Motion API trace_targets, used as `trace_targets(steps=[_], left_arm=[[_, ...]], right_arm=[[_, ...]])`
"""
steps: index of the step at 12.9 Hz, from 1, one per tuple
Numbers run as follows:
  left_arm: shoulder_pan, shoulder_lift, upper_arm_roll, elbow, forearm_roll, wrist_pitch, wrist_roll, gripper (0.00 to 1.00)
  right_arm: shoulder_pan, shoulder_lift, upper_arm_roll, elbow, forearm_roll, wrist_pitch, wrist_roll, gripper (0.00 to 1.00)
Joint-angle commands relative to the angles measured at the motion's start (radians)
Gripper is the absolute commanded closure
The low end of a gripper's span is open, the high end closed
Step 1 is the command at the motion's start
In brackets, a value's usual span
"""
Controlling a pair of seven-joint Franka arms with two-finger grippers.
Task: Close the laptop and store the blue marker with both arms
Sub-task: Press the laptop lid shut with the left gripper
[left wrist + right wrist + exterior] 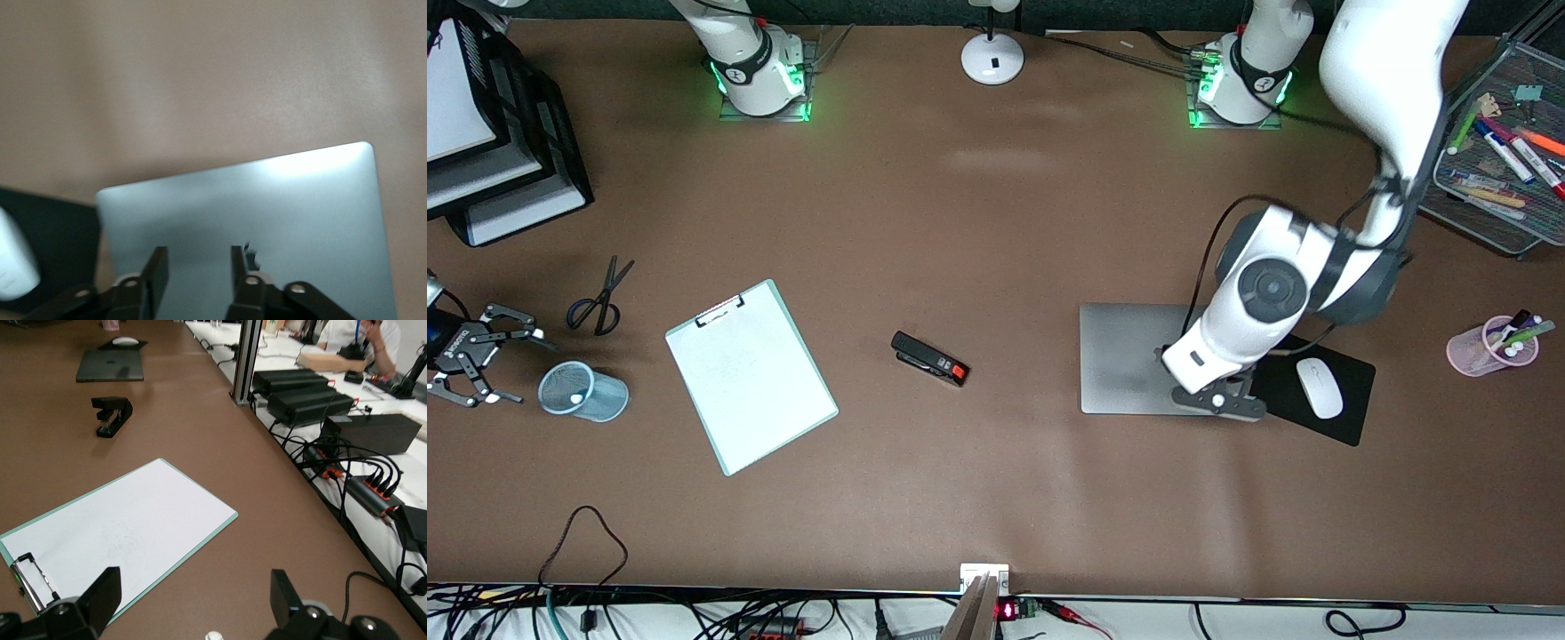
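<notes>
I see the laptop (1129, 360) lying flat and shut on the counter (996, 222), near the left arm's end. It sits just beside the black mouse pad (1352, 391) with the white mouse (1319, 388). My left gripper (198, 277) is right over the lid. Its fingers (156, 272) are a little apart and hold nothing, and the small apple logo (252, 256) sits by one fingertip. The fingers do not touch the lid.

My right gripper (463, 366) waits at the right arm's end of the counter, close to the clear cup (583, 391). Its fingers (100, 595) are spread wide and hold nothing. The clipboard (751, 376) lies near it.

I can pick out the blue marker in the mesh tray.
</notes>
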Motion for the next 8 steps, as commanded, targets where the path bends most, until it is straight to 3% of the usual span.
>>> trace_targets(steps=[1,3,6,8], left_arm=[[0.001,-0.120,-0.005,-0.024,-0.058,-0.103,0.009,0.00],[0.003,-0.171,-0.004,0.017,-0.126,-0.227,0.009,0.00],[0.001,-0.180,-0.005,0.167,-0.129,-0.447,0.012,0.00],[0.004,-0.182,-0.005,0.229,-0.133,-0.516,0.053,0.00]], right_arm=[[0.037,-0.052,0.001,0.007,-0.101,0.029,0.153,0.00],[0.067,-0.087,0.000,0.048,-0.242,0.031,0.398,0.00],[0.145,-0.105,0.010,0.202,-0.491,0.005,0.711,0.00],[0.204,-0.127,0.004,0.211,-0.549,-0.006,0.840,0.00]])
